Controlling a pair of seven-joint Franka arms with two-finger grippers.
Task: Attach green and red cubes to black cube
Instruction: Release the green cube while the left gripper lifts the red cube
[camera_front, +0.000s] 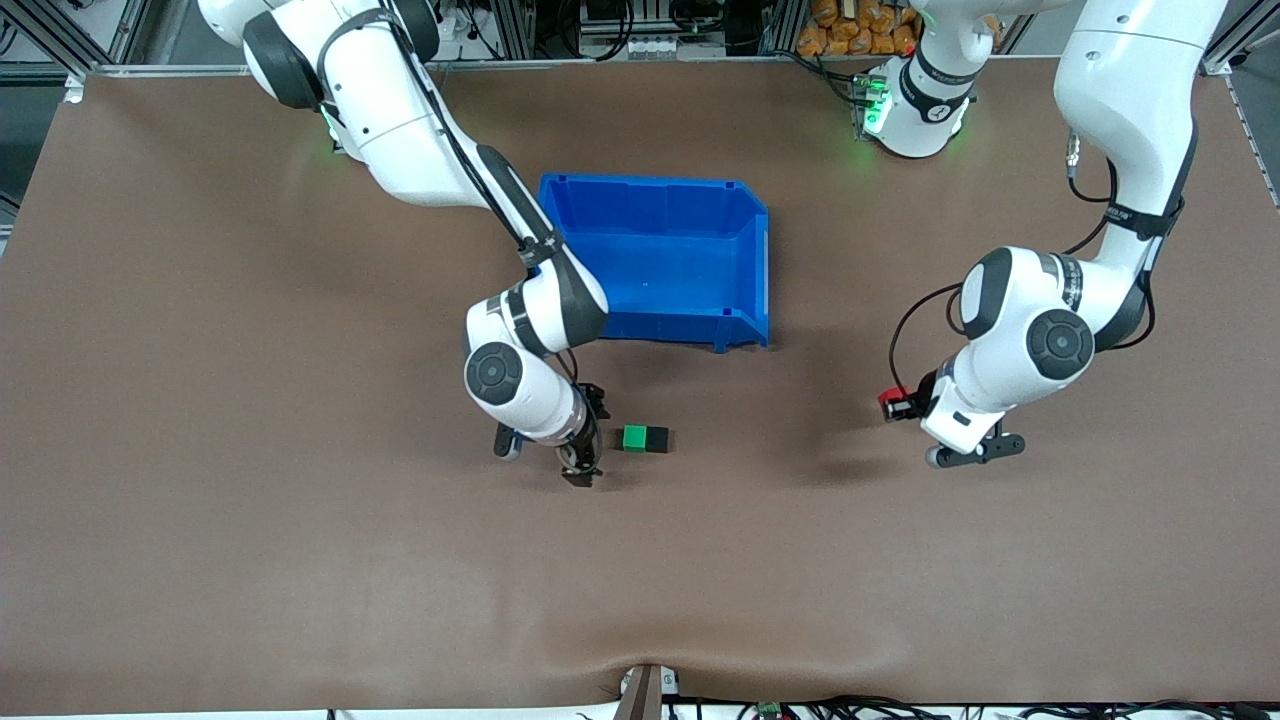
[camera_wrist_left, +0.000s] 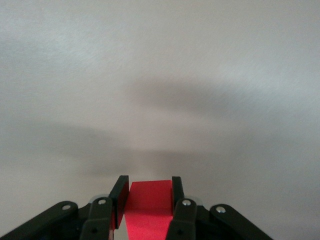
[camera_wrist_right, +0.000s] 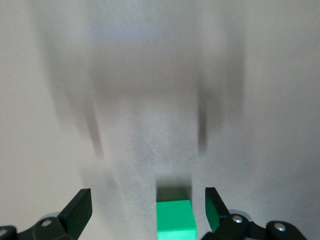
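Green cube (camera_front: 633, 438) joined to black cube (camera_front: 657, 438); right pincer (camera_front: 578, 470) released; left pincer (camera_front: 897, 404), grasping red cube (camera_wrist_left: 146, 207), must next dock it.

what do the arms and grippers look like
Both arms are glossy white with rounded shells, dark grey joint bands and round caps, and black cables strapped alongside. Green lights glow near the bases. The left gripper and right gripper have black flat fingers with silver screws.

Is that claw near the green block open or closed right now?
Open. In the right wrist view the right tool's fingers stand wide apart, with the green cube between them untouched. The cube sits on the table against the black cube.
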